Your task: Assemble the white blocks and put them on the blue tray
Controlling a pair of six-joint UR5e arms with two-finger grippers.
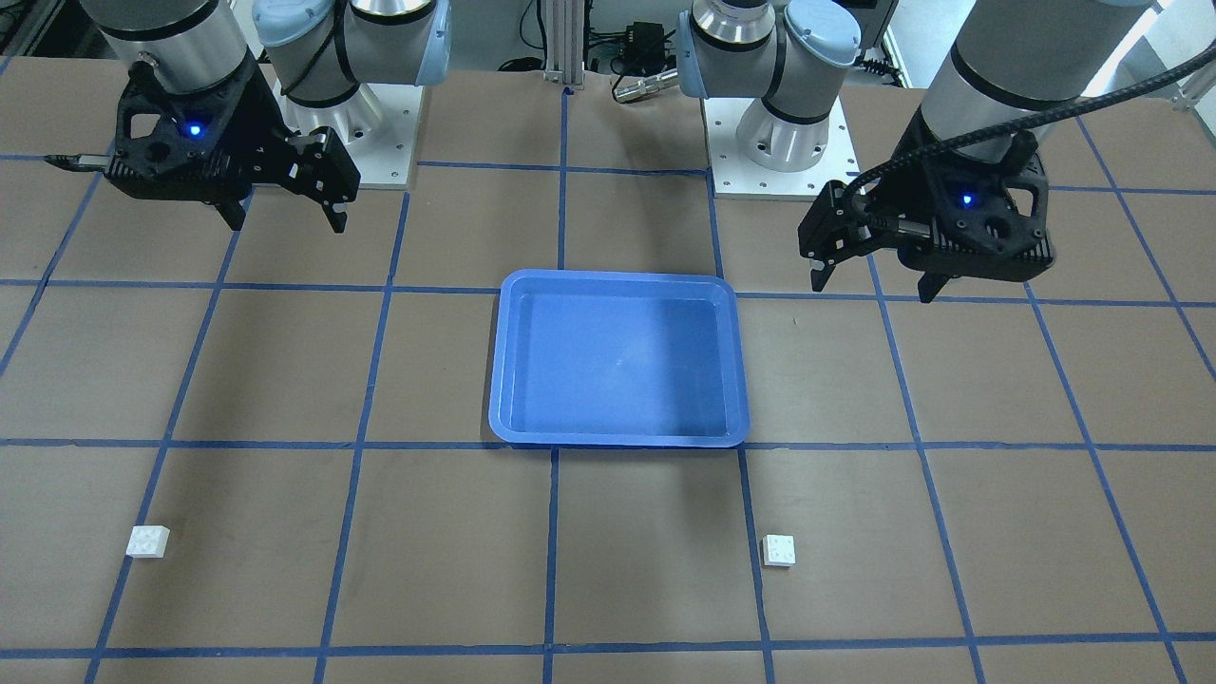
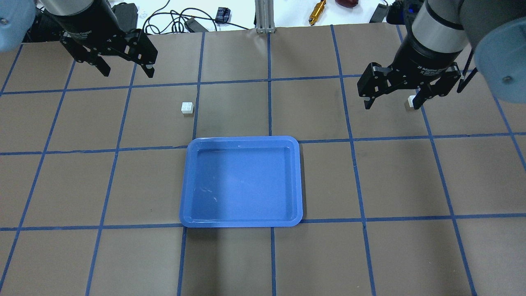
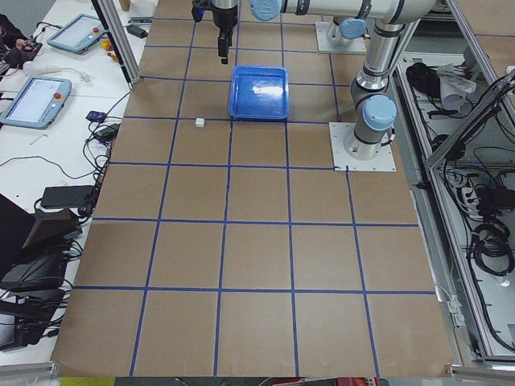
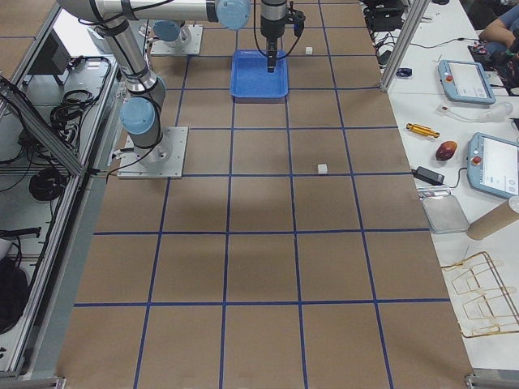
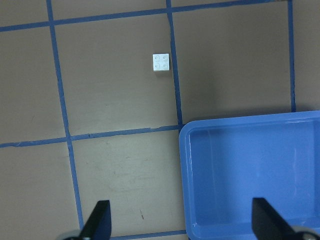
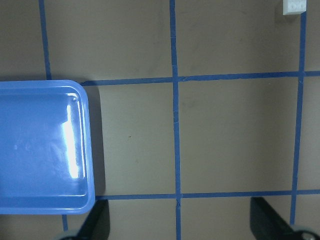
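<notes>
The blue tray (image 1: 617, 277) (image 2: 242, 139) lies empty at the table's middle. Two separate white blocks lie on the brown table beyond it. One block (image 2: 187, 107) (image 1: 779, 550) is on my left side and also shows in the left wrist view (image 5: 160, 62). The other block (image 1: 148, 541) is on my right side, partly behind a finger overhead (image 2: 411, 100) and at the top edge of the right wrist view (image 6: 294, 6). My left gripper (image 2: 128, 74) (image 1: 874, 287) and right gripper (image 2: 391, 106) (image 1: 285, 225) hang open and empty, high above the table.
The table is brown with a blue tape grid. Both arm bases (image 1: 779, 142) stand on white plates at the robot's edge. Cables, a tool and teach pendants (image 4: 466, 81) lie on the white bench beyond the table's far edge.
</notes>
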